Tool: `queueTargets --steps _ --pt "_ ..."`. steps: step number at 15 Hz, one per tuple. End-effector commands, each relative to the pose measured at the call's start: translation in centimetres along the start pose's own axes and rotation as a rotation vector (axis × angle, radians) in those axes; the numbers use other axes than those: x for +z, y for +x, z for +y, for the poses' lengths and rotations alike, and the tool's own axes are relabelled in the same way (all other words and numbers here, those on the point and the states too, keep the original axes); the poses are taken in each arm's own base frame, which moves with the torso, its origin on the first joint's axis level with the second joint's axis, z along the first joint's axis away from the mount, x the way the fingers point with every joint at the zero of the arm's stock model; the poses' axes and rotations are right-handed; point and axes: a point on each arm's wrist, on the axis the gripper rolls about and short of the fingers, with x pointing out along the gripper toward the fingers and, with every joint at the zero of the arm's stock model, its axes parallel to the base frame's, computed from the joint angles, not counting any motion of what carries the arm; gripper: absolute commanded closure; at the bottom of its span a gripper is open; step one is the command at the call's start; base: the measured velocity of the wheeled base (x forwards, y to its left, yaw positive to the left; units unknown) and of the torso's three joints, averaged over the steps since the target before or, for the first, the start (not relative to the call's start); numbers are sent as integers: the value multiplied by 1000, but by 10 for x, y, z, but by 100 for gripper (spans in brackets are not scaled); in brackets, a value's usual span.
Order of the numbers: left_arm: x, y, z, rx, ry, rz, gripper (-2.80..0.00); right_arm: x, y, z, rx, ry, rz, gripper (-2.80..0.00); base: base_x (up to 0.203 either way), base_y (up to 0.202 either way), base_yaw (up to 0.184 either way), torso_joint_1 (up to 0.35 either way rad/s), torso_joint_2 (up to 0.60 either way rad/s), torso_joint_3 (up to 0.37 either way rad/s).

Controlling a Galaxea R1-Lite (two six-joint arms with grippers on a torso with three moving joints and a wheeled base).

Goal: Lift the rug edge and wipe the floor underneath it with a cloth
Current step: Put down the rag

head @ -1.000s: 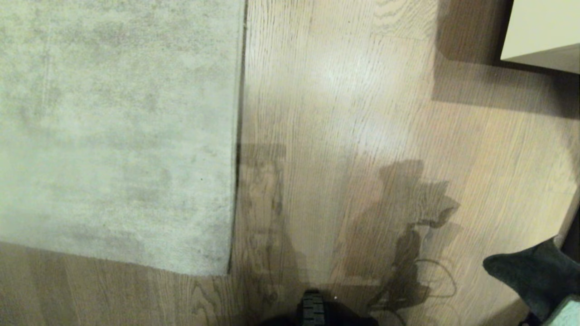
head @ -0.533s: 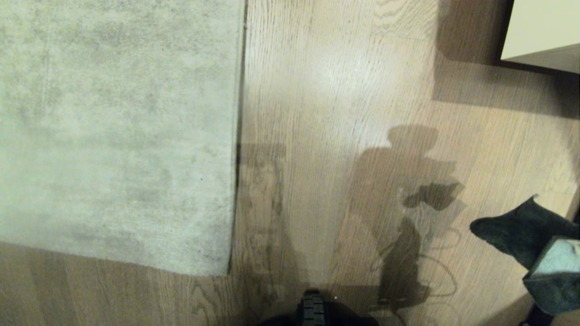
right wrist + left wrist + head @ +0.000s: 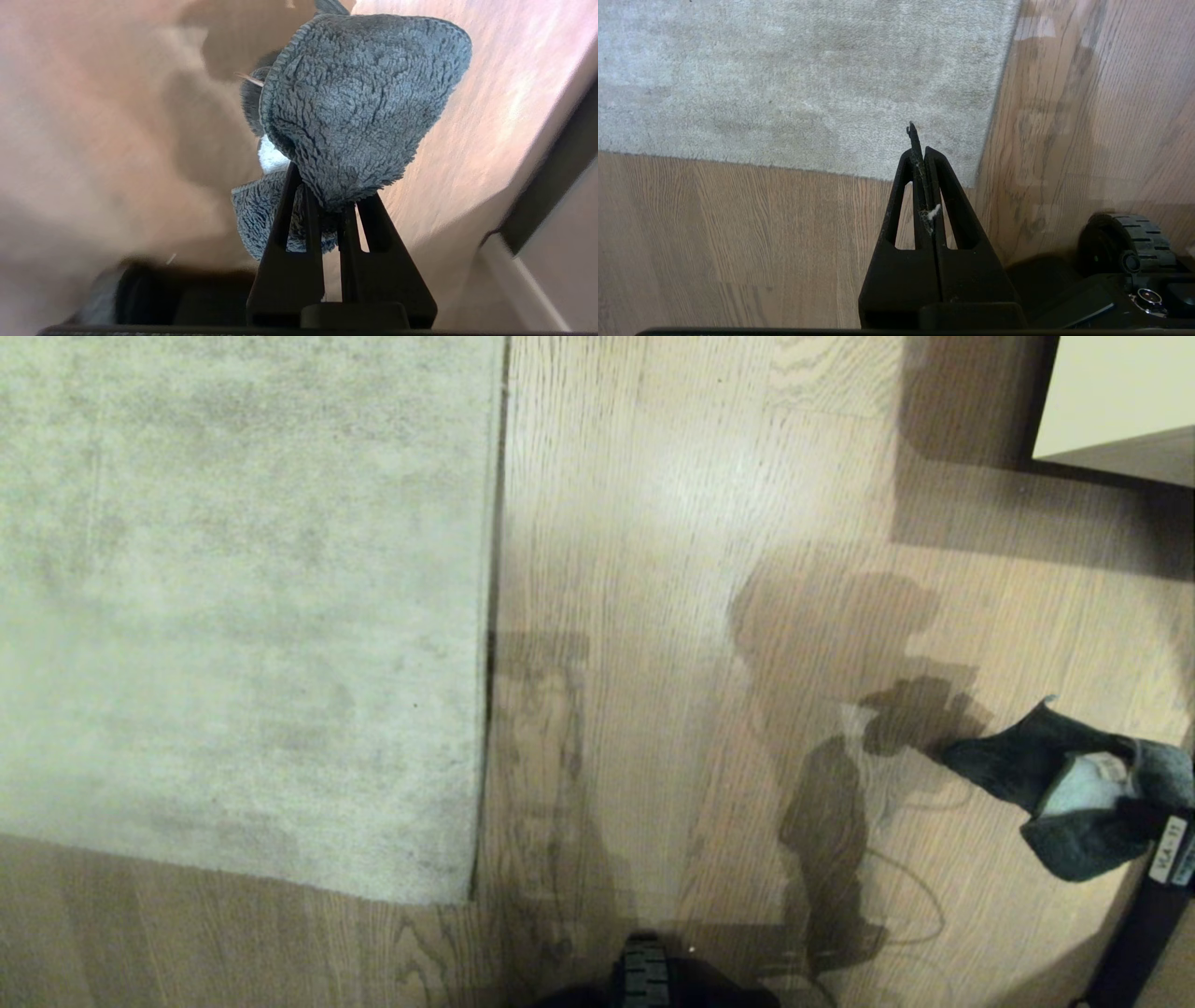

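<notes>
Both right gripper fingers pinch the cloth.

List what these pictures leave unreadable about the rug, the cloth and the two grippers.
- Floor under the rug: hidden in the head view; the rug edge lies flat.
- Right gripper: its fingertips are buried in the cloth it holds; the head view cuts the arm off at the right border.
- Left gripper: shut, absent from the head view.
- Pale furniture: cropped by the corner, unidentifiable.
</notes>
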Motion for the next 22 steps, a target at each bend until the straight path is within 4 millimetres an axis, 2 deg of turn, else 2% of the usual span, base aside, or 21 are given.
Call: queueTargets --steps 1,5,9,12,16,17,22 --pt "0 0 0 0 0 1 0 -4 40 -11 -76 9 58 0 0 0 0 0 0 0" --pt "0 0 0 0 0 1 0 3 81 -21 -107 21 -12 0 0 0 0 0 0 0" --pt "0 0 0 0 0 1 0 4 109 -27 -116 22 -47 0 0 0 0 0 0 0" --pt "0 0 0 0 0 1 0 7 120 -29 -119 22 -59 0 0 0 0 0 0 0" --pt "0 0 0 0 0 1 0 9 123 -31 -126 24 -64 0 0 0 0 0 0 0" --pt "0 0 0 0 0 1 0 9 123 -32 -126 24 -64 -280 0 0 0 0 0 0" --pt "0 0 0 0 0 1 0 14 117 -35 -141 26 -88 -280 0 0 0 0 0 0"
